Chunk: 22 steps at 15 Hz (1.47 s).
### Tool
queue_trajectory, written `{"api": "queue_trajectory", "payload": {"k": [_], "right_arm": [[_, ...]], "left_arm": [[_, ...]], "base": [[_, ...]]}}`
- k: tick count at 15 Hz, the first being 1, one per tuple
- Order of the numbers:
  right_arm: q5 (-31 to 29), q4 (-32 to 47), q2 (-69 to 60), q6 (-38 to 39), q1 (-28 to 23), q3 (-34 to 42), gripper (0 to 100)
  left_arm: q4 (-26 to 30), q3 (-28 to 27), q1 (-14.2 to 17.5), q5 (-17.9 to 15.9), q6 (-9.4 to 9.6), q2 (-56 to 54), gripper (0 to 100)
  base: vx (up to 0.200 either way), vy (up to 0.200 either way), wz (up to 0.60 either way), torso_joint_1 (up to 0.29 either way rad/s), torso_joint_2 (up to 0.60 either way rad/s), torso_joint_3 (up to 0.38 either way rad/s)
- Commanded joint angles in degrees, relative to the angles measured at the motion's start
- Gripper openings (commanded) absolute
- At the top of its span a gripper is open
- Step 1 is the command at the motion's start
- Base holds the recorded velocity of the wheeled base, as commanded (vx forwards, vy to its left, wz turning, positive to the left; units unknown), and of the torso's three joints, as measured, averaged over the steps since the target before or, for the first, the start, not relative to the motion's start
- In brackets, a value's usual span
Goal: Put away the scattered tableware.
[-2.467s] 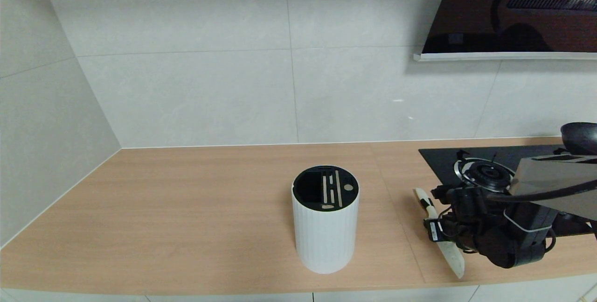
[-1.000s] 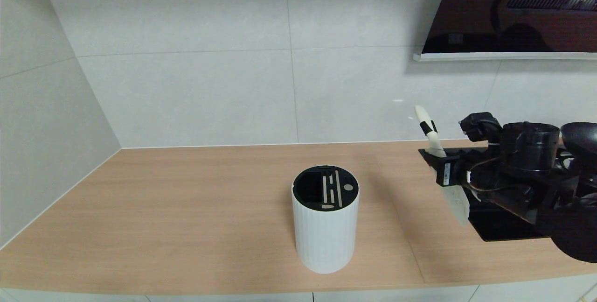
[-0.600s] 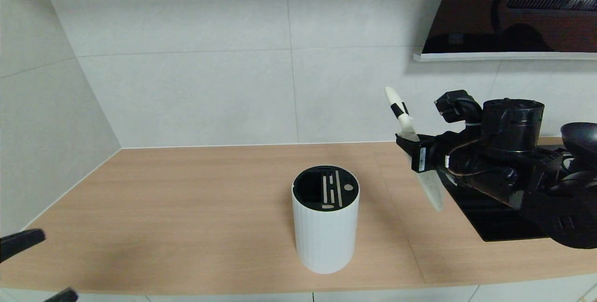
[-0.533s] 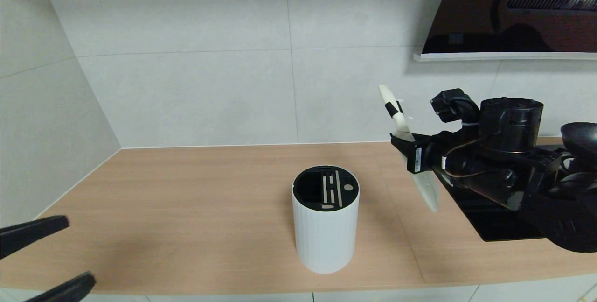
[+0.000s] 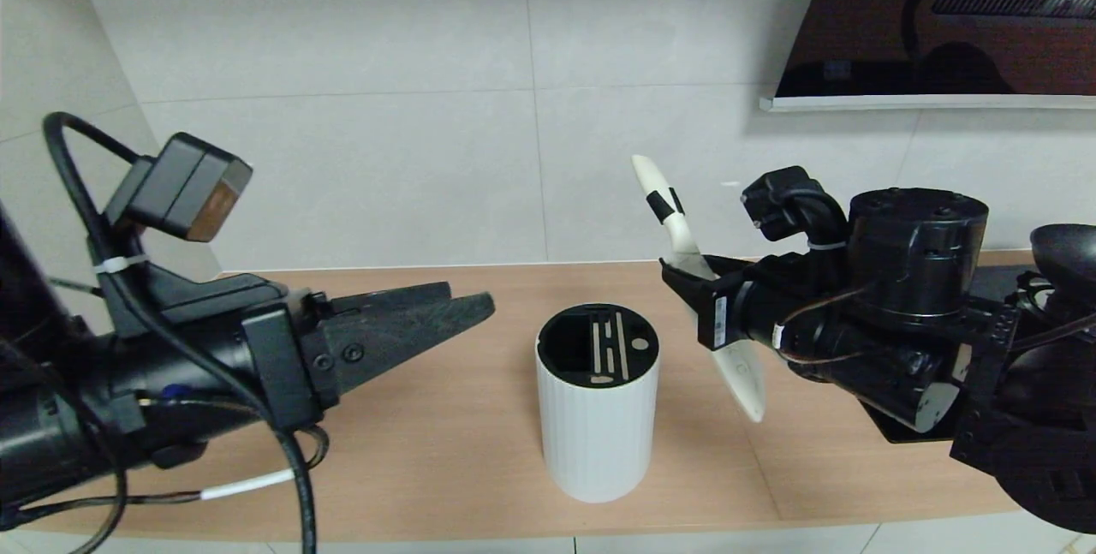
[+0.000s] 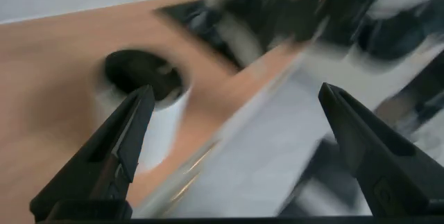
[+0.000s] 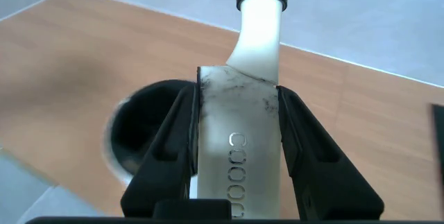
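Left pincer (image 5: pixel 467 297) sits nearest, low on the left above the counter: two long black tapered fingers with a rough, grainy face, and in the left wrist view (image 6: pixel 236 96) they stand wide apart with nothing between them, their tips pointing toward the holder

White ribbed cylindrical holder with a flat black top (image 5: pixel 598 417) stands upright on the pale wood-grain countertop (image 5: pixel 411 451), near its front edge. Its top has one large square opening, several narrow straight slots and a small round hole. It shows blurred in the left wrist view (image 6: pixel 142 106)

Right pincer (image 5: pixel 693 280), a blocky black clamp, hangs in the air just to the right of the holder and is clamped on the cream-white knife with a smooth curved handle and a black band (image 5: pixel 743 374). The grip is at the base of the blade. The knife is tilted: its rounded blade tip points down toward the counter, apart from the holder's side, while the handle rises up and back toward the wall. In the right wrist view (image 7: pixel 239 134) the flat matte blade (image 7: pixel 239 148), scuffed with dark marks, is pressed between two black fingers, with the holder's dark opening (image 7: pixel 146 134) beyond it

Behind the right arm lies a flat glossy black cooktop (image 5: pixel 890 430). Large smooth grey-white wall tiles (image 5: pixel 342 109) back the counter, and a dark reflective slanted range hood (image 5: pixel 933 14) hangs at upper right
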Motion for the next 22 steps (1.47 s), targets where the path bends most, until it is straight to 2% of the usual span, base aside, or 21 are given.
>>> {"api": "queue_trajectory", "payload": {"k": [1,2,3,5,9,14,16,20,22], "right_arm": [[-0.1,-0.1,-0.6,0.3,2.0,0.3,0],[-0.3,-0.1,-0.9,0.4,3.4,0.6,0],[-0.9,-0.1,-0.9,0.6,3.9,0.5,0],[-1.2,0.0,-0.6,3.1,6.5,0.3,0],[-1.1,-0.1,0.2,4.4,10.1,0.5,0],[-0.8,-0.5,0.9,7.2,12.9,1.2,0],[-0.8,-0.5,0.9,7.2,13.9,1.5,0],[-0.8,-0.6,0.9,7.4,15.3,2.0,0],[-0.7,-0.7,0.8,7.4,15.9,2.4,0]], "left_arm": [[-5.8,2.0,-2.7,0.1,-4.76,7.4,100],[-9.9,2.2,-2.8,0.1,-7.48,8.2,100],[-11.7,2.1,-2.8,0.2,-9.06,9.0,100],[-14.2,2.0,-3.0,1.0,-10.73,10.6,100],[-19.5,1.4,-6.6,7.8,-10.91,14.5,100],[-27.0,1.3,-7.6,12.8,-10.82,20.7,100],[-27.4,1.2,-8.6,14.3,-10.64,21.5,100],[-27.5,0.3,-8.9,14.9,-10.82,22.5,100],[-27.5,-0.7,-8.9,17.1,-10.91,23.7,100]], "base": [[0.000,0.000,0.00,0.000,0.00,0.000],[0.000,0.000,0.00,0.000,0.00,0.000],[0.000,0.000,0.00,0.000,0.00,0.000],[0.000,0.000,0.00,0.000,0.00,0.000],[0.000,0.000,0.00,0.000,0.00,0.000],[0.000,0.000,0.00,0.000,0.00,0.000],[0.000,0.000,0.00,0.000,0.00,0.000],[0.000,0.000,0.00,0.000,0.00,0.000],[0.000,0.000,0.00,0.000,0.00,0.000]]}}
